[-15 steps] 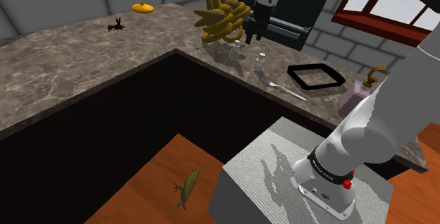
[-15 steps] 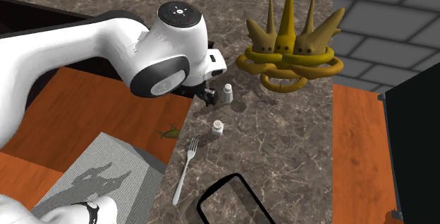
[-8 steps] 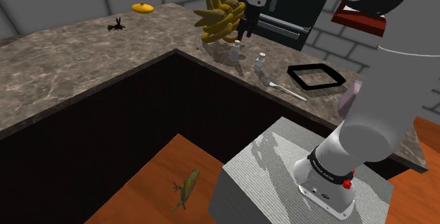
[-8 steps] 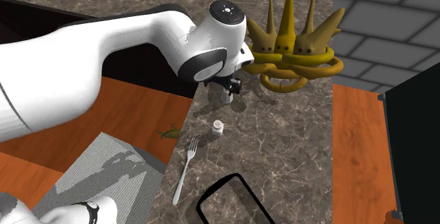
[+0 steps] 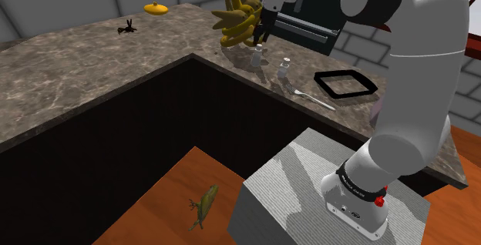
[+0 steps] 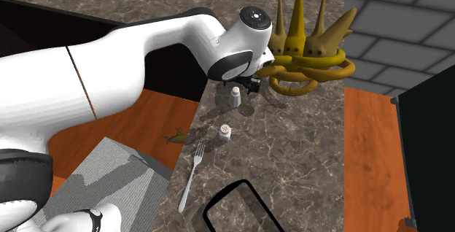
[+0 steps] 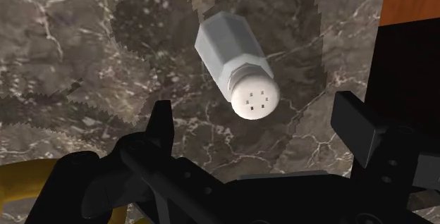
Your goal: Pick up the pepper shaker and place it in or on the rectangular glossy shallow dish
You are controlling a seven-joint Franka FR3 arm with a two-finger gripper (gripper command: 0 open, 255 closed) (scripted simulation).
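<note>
A pale grey shaker (image 7: 236,67) with a white holed cap stands on the dark marble counter (image 5: 92,66), close to a yellow spiky stand (image 5: 240,16). The same shaker (image 5: 257,54) (image 6: 235,95) sits just inside the counter's inner corner. My black gripper (image 5: 263,35) (image 6: 254,84) (image 7: 259,127) hangs over it, open, and its fingers (image 7: 162,120) stand apart without touching it. The dish (image 5: 345,84) (image 6: 237,209) is a black-rimmed shallow rectangle on the counter, toward the shoulder view's right.
A second, similar shaker (image 5: 284,66) (image 6: 225,130) stands between the first one and the dish. A white fork (image 5: 314,99) (image 6: 192,176) lies near the counter edge. A black appliance (image 5: 308,29) rises behind. The counter drops off to an orange floor (image 5: 177,197).
The arm has swung from the counter's edge toward the yellow stand, bringing the gripper over the far shaker. The fingers have stayed open and neither shaker has moved.
</note>
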